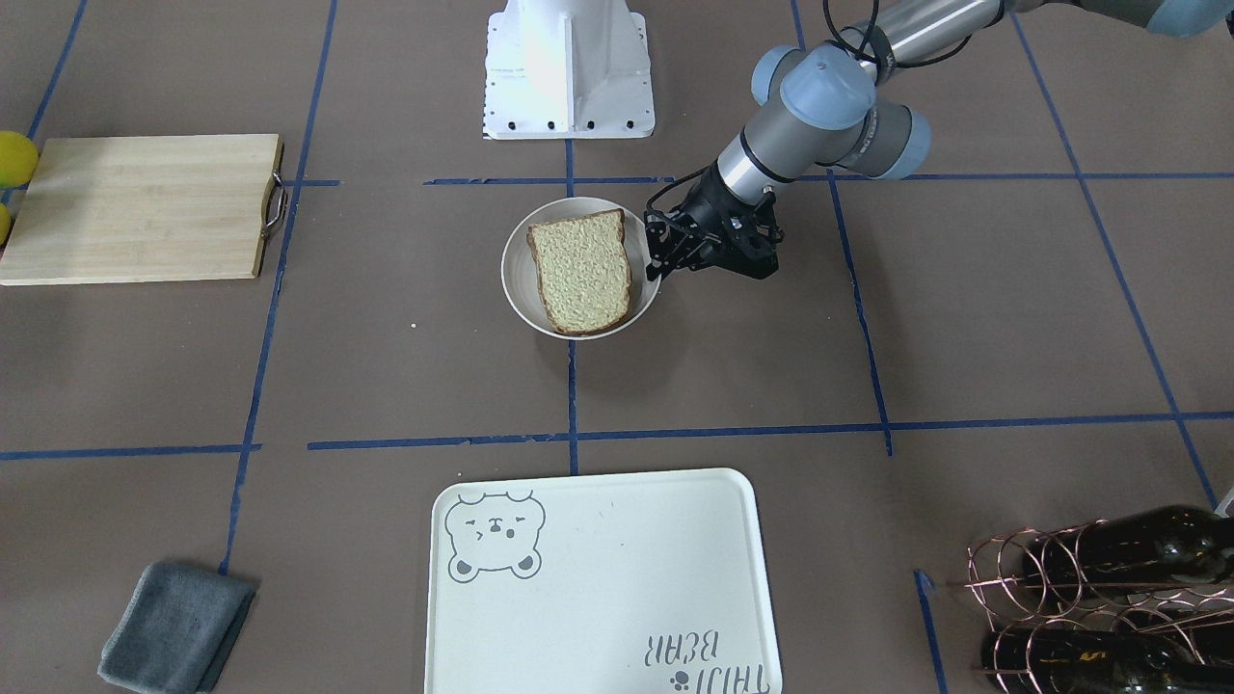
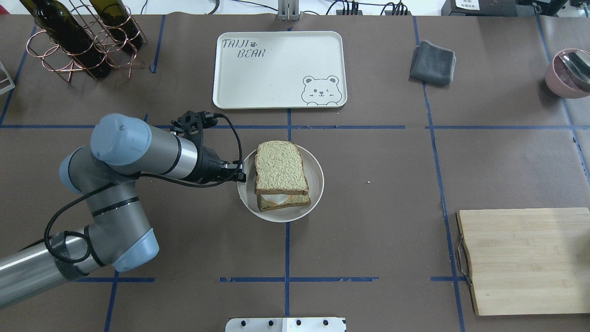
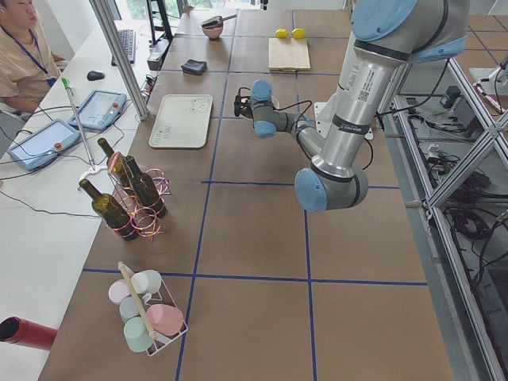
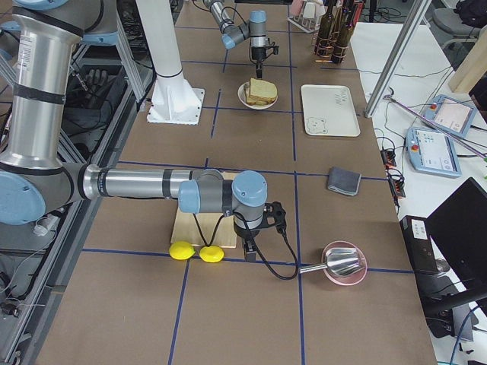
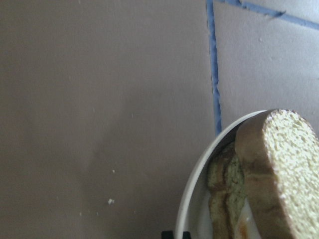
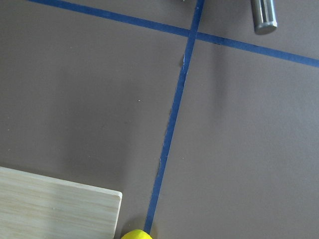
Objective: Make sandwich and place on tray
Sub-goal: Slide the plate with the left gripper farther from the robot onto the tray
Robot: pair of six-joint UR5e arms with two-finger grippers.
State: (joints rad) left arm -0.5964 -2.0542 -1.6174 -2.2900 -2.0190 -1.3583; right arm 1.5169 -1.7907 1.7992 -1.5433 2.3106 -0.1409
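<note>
The sandwich (image 2: 280,173) is stacked on a small round white plate (image 2: 316,180) at the middle of the surface. Egg white and orange yolk are visible between the two bread slices. The tray (image 2: 276,69) is positioned well apart from the plate. The left gripper (image 1: 665,258) is held low, at the plate's rim; it is nearly closed, gripping the rim. The right gripper (image 4: 249,245) is located near the wooden cutting board (image 2: 525,258) and two lemons (image 4: 183,250); whether it is open or closed cannot be told.

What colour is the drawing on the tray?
Grey. The bear drawing sits in a corner of the cream-white tray, clearest in the overhead exterior view.
</note>
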